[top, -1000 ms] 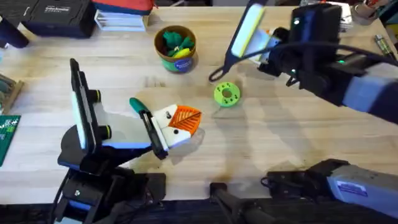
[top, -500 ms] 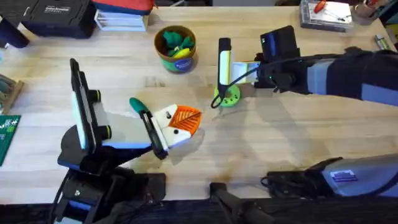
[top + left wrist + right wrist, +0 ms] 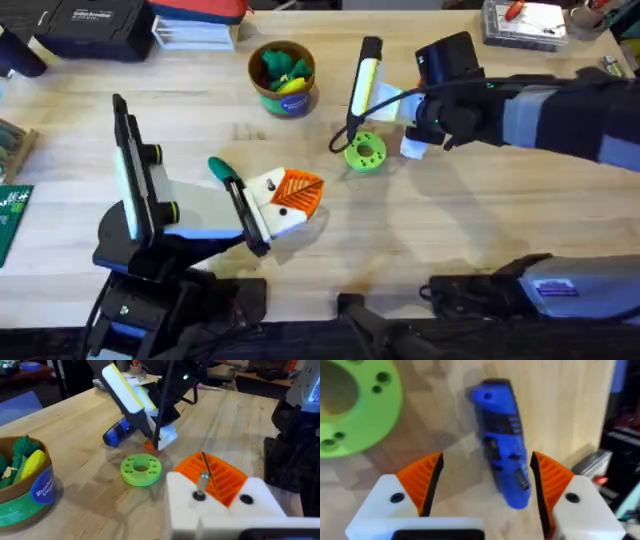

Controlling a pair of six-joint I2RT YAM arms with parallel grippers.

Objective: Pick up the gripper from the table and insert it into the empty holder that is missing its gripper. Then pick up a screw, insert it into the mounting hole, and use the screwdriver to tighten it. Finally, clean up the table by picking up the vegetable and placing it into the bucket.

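My right gripper (image 3: 487, 467) is open low over the table, its orange pads (image 3: 420, 480) on either side of the blue screwdriver (image 3: 502, 440), which lies flat. The screwdriver (image 3: 116, 434) rests just behind the green disc (image 3: 141, 469). Seen from overhead, the right gripper (image 3: 400, 125) hangs beside that disc (image 3: 365, 152). My left gripper (image 3: 285, 200) is held above the table, shut, the orange gripper piece (image 3: 220, 472) seated on the white holder (image 3: 220, 507). A screw (image 3: 200, 482) stands upright in the holder's hole. The dark green vegetable (image 3: 217, 167) lies beside the left arm. The bucket (image 3: 283, 100) stands at the back.
The bucket (image 3: 30, 495) holds green and yellow toy pieces. A black case (image 3: 90, 25) and stacked books (image 3: 195, 25) sit at the back left, a tray (image 3: 525, 20) at the back right, and a green circuit board (image 3: 12, 215) at the left edge.
The right arm swung down and left from the back right, to the green disc. Over the last half second it shifted slightly back. The left arm has not moved.
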